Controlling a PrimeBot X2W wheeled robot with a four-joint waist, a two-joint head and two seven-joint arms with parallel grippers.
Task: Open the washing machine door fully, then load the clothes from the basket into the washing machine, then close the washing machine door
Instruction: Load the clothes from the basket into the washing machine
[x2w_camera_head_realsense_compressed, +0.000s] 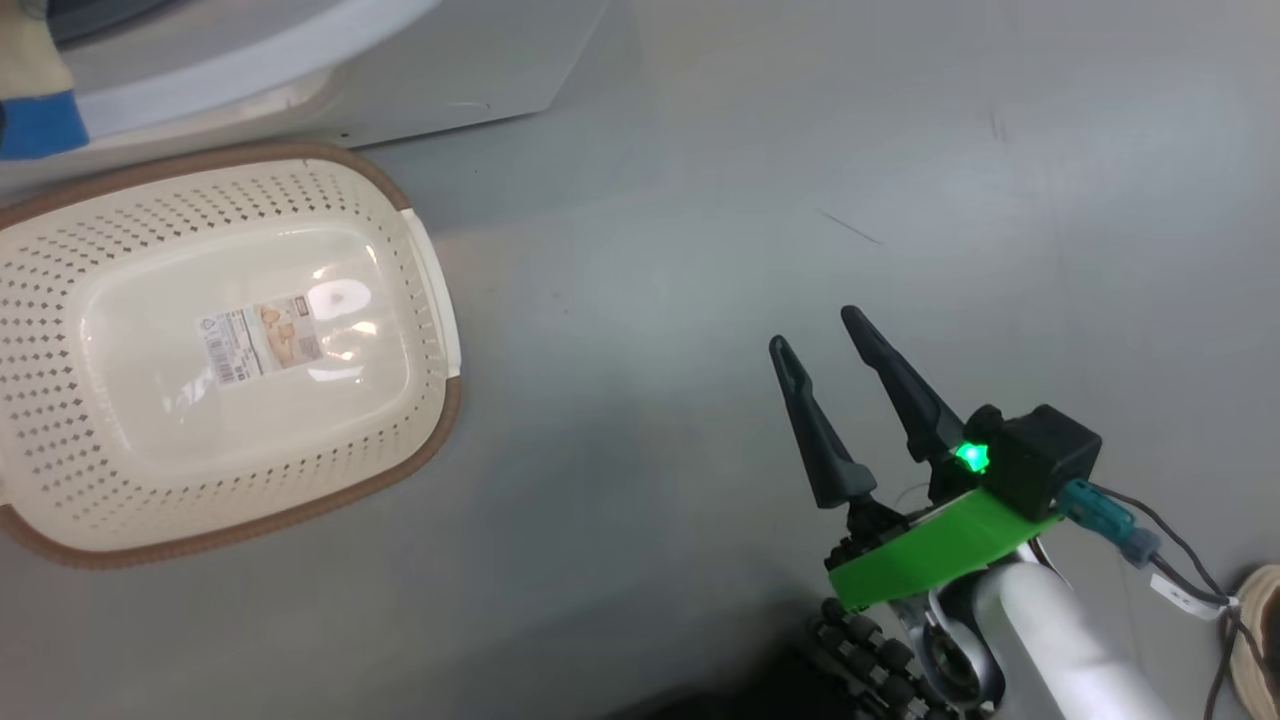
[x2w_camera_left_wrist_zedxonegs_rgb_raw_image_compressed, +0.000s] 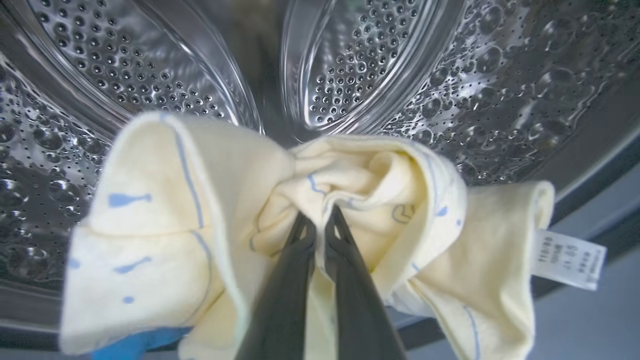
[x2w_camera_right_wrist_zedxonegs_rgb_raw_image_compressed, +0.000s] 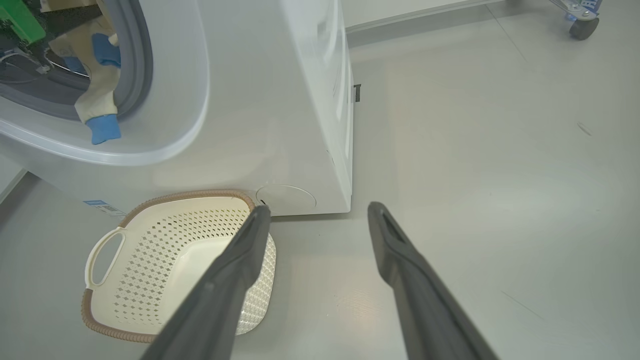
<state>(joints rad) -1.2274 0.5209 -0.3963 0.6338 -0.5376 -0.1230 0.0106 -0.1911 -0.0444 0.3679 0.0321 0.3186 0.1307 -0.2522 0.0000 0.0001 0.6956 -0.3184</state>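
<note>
Clothes (x2w_camera_left_wrist_zedxonegs_rgb_raw_image_compressed: 200, 200) are clenched in my left tool (x2w_camera_left_wrist_zedxonegs_rgb_raw_image_compressed: 320, 215) inside the drum (x2w_camera_left_wrist_zedxonegs_rgb_raw_image_compressed: 350, 65); basket (x2w_camera_head_realsense_compressed: 150, 420) empty, right tool (x2w_camera_head_realsense_compressed: 814, 328) released. Loading's end, I judge: next let go, withdraw, shut the door.

Head view: basket (x2w_camera_head_realsense_compressed: 400, 300) cut off at left edge; label (x2w_camera_head_realsense_compressed: 262, 342) print unreadable.

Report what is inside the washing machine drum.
The clothes, a pale yellow bundle pinched by the shut left end effector, hang in the steel drum of the washing machine. The bundle hides the drum's lower middle, so anything beneath cannot be seen.
</note>
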